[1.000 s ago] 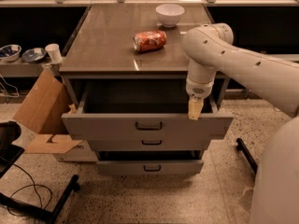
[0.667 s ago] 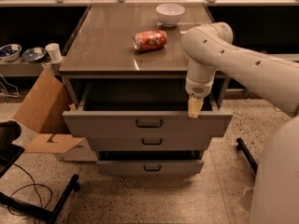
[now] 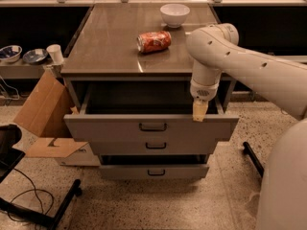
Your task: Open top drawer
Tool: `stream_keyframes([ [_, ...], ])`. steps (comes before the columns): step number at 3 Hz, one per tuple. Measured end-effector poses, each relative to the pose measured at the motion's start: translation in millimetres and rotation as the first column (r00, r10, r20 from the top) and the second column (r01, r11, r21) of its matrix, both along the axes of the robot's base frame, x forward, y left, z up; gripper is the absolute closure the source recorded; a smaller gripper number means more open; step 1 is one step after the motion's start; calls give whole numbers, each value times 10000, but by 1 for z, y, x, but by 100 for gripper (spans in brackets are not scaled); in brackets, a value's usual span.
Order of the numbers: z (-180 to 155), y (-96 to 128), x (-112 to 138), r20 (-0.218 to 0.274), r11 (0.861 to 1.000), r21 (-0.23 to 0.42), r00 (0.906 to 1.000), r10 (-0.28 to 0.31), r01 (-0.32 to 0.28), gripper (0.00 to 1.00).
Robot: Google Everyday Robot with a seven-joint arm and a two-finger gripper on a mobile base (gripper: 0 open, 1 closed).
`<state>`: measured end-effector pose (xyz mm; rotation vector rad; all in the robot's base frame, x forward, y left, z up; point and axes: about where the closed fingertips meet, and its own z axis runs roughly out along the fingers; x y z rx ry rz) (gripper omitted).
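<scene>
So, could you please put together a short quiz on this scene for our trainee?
1. Fill in: near the white bowl, a red ____ lies on its side on the countertop.
2. True or false: the top drawer stands pulled out, its interior showing.
3. Where is the gripper?
A) over the white bowl
B) at the top drawer's front edge, right of its handle
C) resting on the countertop
Key: 1 can; 2 true; 3 B.
</scene>
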<state>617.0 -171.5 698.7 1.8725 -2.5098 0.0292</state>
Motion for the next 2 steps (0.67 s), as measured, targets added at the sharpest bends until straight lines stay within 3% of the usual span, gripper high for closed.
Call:
stream_keyframes([
  [1, 0, 0, 0, 0, 10000, 0, 10000, 0, 0, 12],
  [2, 0, 0, 0, -1, 10000, 0, 10000, 0, 0, 0],
])
